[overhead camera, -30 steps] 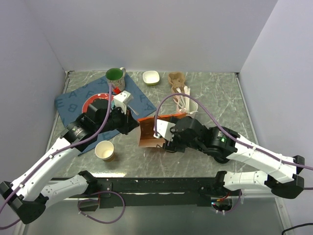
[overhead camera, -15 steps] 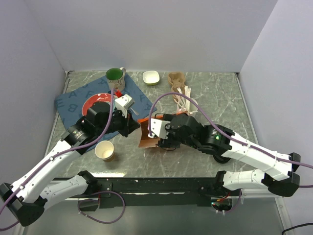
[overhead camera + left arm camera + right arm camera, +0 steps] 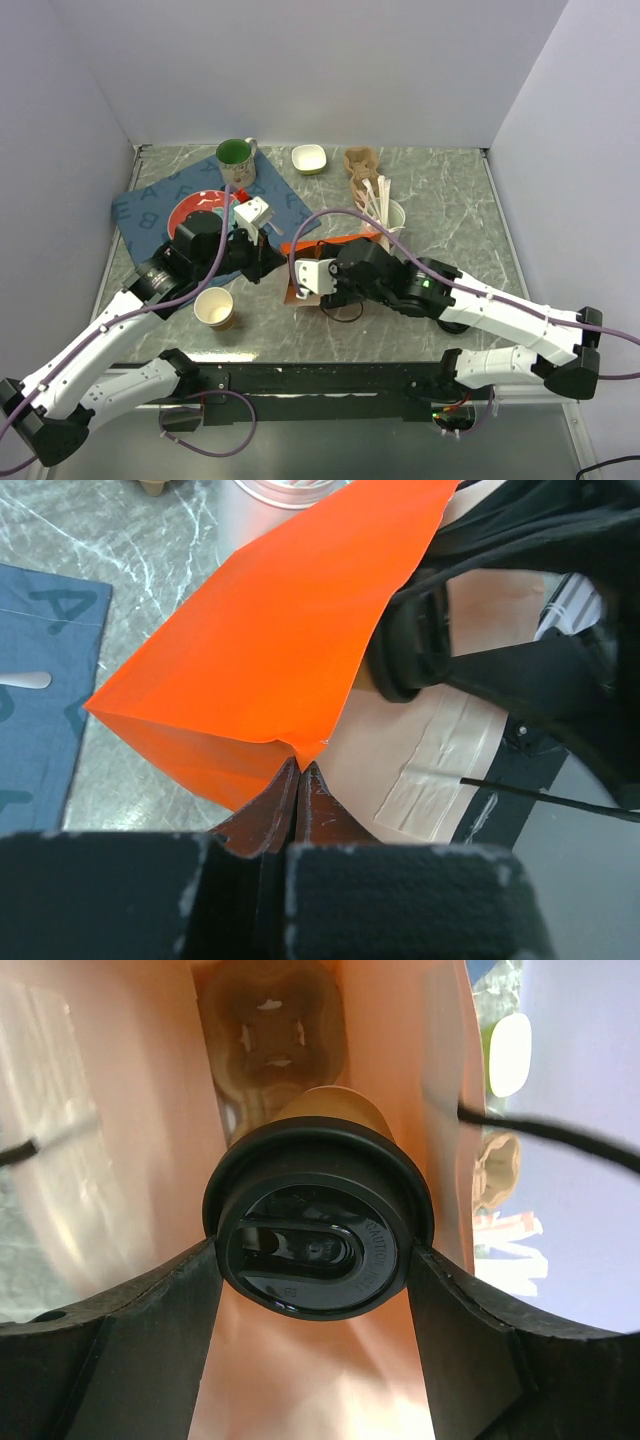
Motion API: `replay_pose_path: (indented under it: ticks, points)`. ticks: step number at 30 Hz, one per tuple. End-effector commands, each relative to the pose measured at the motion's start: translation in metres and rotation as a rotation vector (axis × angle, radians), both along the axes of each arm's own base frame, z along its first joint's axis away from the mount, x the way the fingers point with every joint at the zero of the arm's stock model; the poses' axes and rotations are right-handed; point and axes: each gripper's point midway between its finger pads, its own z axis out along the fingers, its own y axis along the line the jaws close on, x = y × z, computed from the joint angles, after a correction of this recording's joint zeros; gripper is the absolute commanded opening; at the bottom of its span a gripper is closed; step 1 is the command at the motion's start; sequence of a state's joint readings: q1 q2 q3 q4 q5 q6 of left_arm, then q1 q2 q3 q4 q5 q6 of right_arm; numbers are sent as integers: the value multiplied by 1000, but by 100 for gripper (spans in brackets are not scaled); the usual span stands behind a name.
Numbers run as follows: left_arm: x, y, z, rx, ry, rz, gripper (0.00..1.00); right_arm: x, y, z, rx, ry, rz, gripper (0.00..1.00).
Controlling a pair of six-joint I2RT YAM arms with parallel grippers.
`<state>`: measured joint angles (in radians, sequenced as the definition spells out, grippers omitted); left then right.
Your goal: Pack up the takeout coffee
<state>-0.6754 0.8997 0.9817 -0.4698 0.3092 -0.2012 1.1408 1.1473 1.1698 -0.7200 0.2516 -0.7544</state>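
Top view: the left gripper [image 3: 272, 260] sits at the far-left corner of the orange bag [image 3: 335, 243], which lies mid-table with its mouth facing up. The right gripper [image 3: 305, 283] reaches into that mouth; the takeout coffee is hidden here. A tan paper cup [image 3: 214, 308] stands near and left of the bag. At the far left, a red plate [image 3: 190, 208] rests on a blue cloth [image 3: 145, 205], with a green mug [image 3: 236, 153] beyond. A white bowl [image 3: 308, 158] sits far centre.

Left wrist view: the jaws are pressed together on the bag's [image 3: 270, 650] edge fold, holding the orange wall up. The black right arm [image 3: 500, 670] lies across the pale lining.

Right wrist view: the takeout coffee [image 3: 318, 1230] is inside the bag, lid toward the camera, brown cup pointing deeper in. The two fingers [image 3: 150, 1330] are clamped on the black lid's rim, one on each side. A brown moulded shape [image 3: 270, 1020] shows beyond the cup.
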Motion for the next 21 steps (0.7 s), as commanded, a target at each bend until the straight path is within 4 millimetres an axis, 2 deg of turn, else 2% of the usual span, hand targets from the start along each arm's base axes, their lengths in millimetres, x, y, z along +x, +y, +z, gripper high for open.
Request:
replay_pose_path:
  ticks: [1, 9, 12, 16, 20, 21]
  points:
    - [-2, -8, 10, -67, -3, -19, 1, 14, 9, 15, 10, -93, 14, 40]
    - [-11, -6, 3, -87, 39, -43, 1, 8, -2, 1, -87, -86, 70, 39]
    - [-11, -2, -1, -82, 47, -34, 1, 2, 0, -2, -112, -57, 106, 39]
    - [-12, 2, 6, -87, 49, -25, 1, 8, -5, -10, -175, -70, 78, 39]
    - [-24, 0, 11, -122, 47, -71, 1, 9, -2, -18, -194, -75, 99, 39]
    - [-26, 0, 7, -124, 54, -77, 1, 9, -1, -22, -199, -72, 102, 38]
